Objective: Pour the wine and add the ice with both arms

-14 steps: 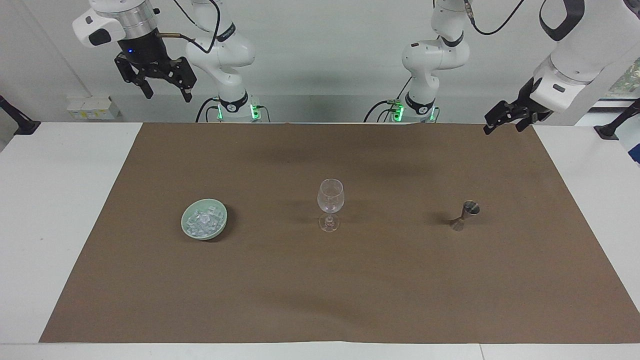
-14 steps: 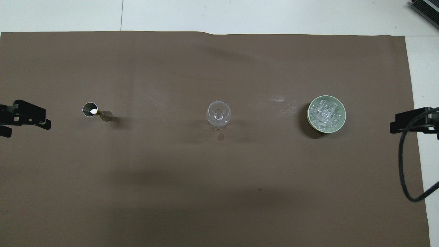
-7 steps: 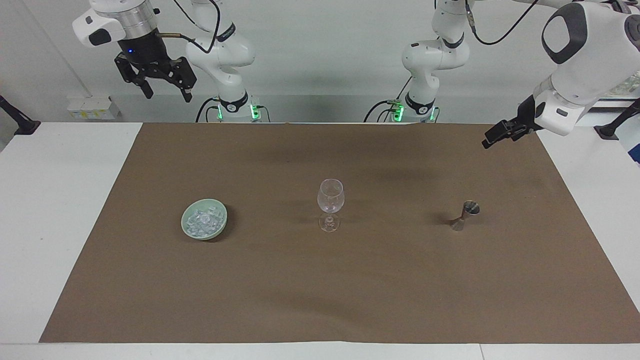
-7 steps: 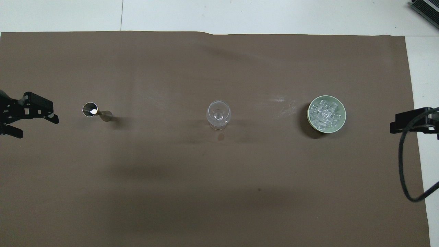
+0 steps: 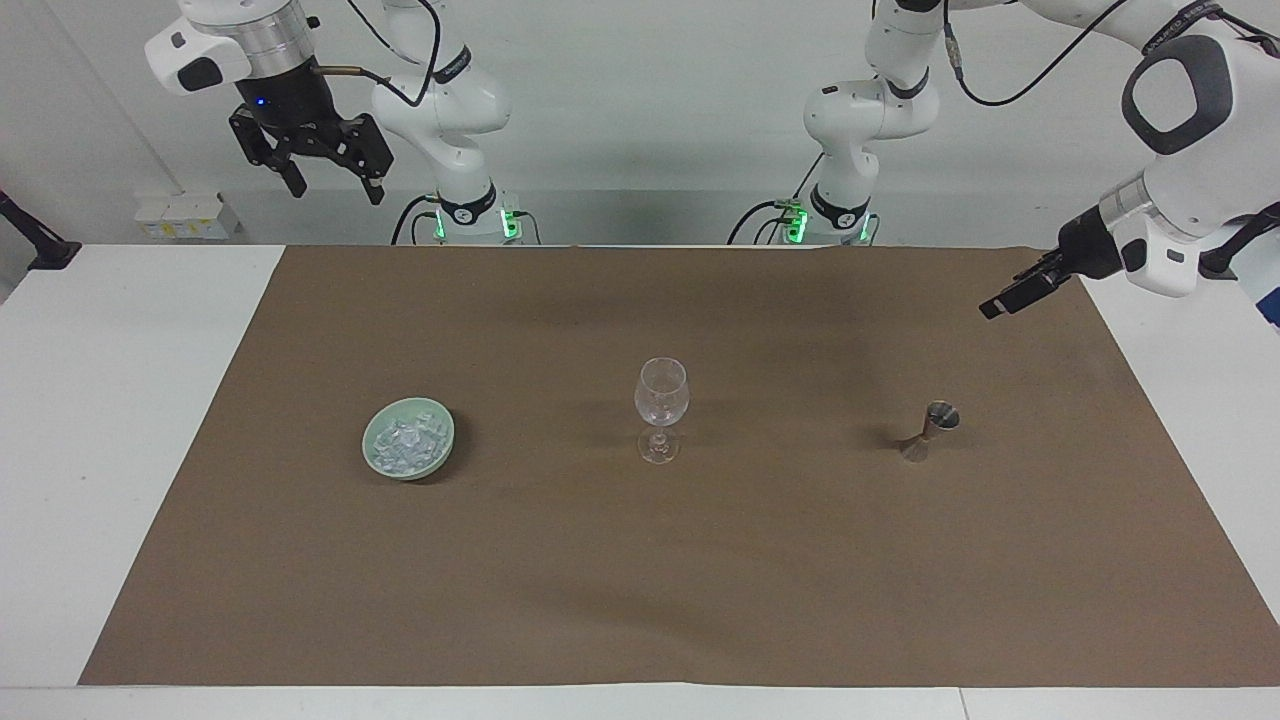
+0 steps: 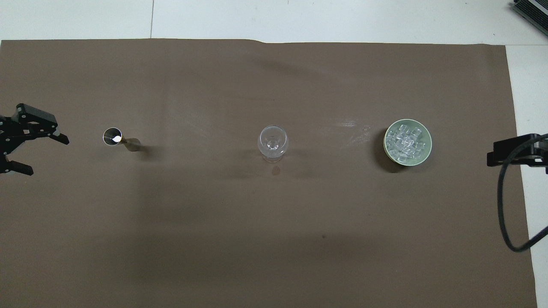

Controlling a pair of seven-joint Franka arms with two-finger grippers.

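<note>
Glassy ice lies heaped in a green bowl toward the right arm's end of the worktop, showing no clear long axis, while left gripper and right gripper hover empty, fingers spread.

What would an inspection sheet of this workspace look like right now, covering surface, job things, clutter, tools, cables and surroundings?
Surface: white table under a brown mat; a few faint pale smears on the mat beside the bowl.
Job's things: ice piled in a pale green bowl toward the right arm's end; empty wine glass upright mid-mat; metal jigger upright toward the left arm's end.
Clutter: nothing seen.
Tools: left tool open, in the air over the mat's edge, holding nothing; right tool open, raised high, waiting.
Cables: black cables along both arms; one loops by the right tool.
Surroundings: pale wall, white boxes on a ledge.
</note>
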